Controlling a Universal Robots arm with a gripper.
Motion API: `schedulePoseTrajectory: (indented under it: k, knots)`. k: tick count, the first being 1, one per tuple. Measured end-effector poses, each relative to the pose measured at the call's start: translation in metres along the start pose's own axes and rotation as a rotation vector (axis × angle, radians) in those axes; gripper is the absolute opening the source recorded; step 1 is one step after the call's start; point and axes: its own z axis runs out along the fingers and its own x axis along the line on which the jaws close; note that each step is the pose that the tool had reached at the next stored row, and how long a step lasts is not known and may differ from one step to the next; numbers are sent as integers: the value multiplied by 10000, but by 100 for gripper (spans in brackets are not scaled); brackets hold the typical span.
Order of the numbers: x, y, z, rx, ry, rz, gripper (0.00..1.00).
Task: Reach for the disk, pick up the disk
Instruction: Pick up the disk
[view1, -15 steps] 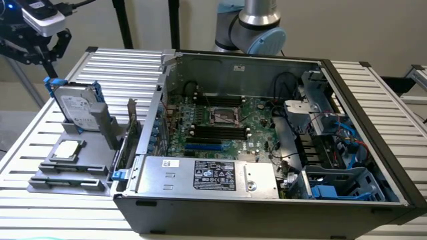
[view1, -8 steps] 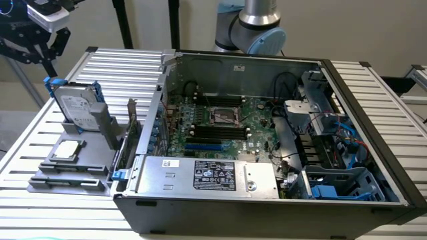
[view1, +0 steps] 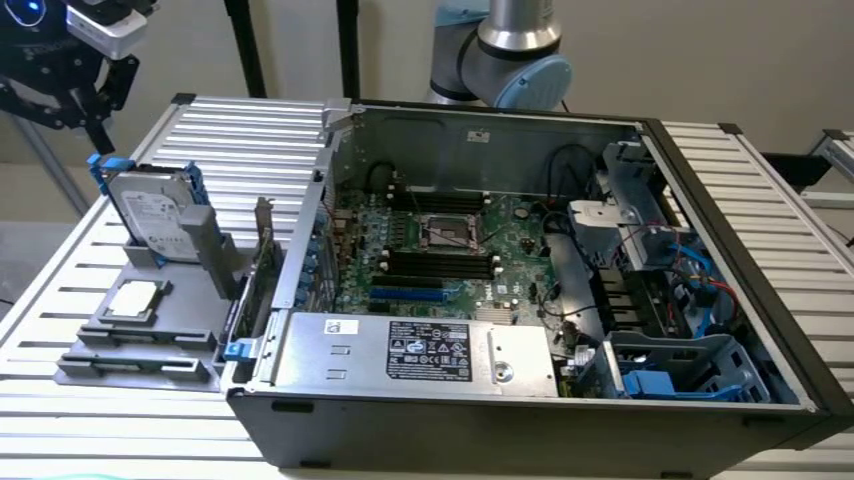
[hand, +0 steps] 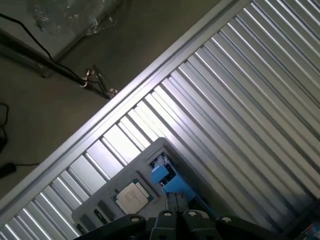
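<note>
Dark metal of the open computer case (view1: 534, 430) comes nearest in the exterior view, and its corner at four o'clock runs out of the picture. Inside lie a silver box with a sticker (view1: 400, 345) and, further back, the motherboard (view1: 441, 250). At nine o'clock from the case a grey holder (view1: 174, 335) carries a small square chip (view1: 134, 298). Behind the chip the disk (view1: 147, 205) stands upright on its edge between blue rails. The gripper (view1: 96, 118) hangs just above the disk, at eleven o'clock from it, with fingers closed on nothing; its upper part is cut off. Everything rests on a table of silver slats (view1: 240, 120). Farthest are the arm's base (view1: 514, 50) and a pale wall. The wrist view adds a grey floor (hand: 50, 115) with black cables (hand: 30, 35).
</note>
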Motion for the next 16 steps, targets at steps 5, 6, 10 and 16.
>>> schedulePoseTrajectory:
  k: [5,6,10,16]
  knots:
    - [0,0,0,-5,26,-881,11]
    - [0,0,0,-6,31,-1050,11]
    - [0,0,0,-11,52,-1762,11]
    - [0,0,0,-16,83,-2816,11]
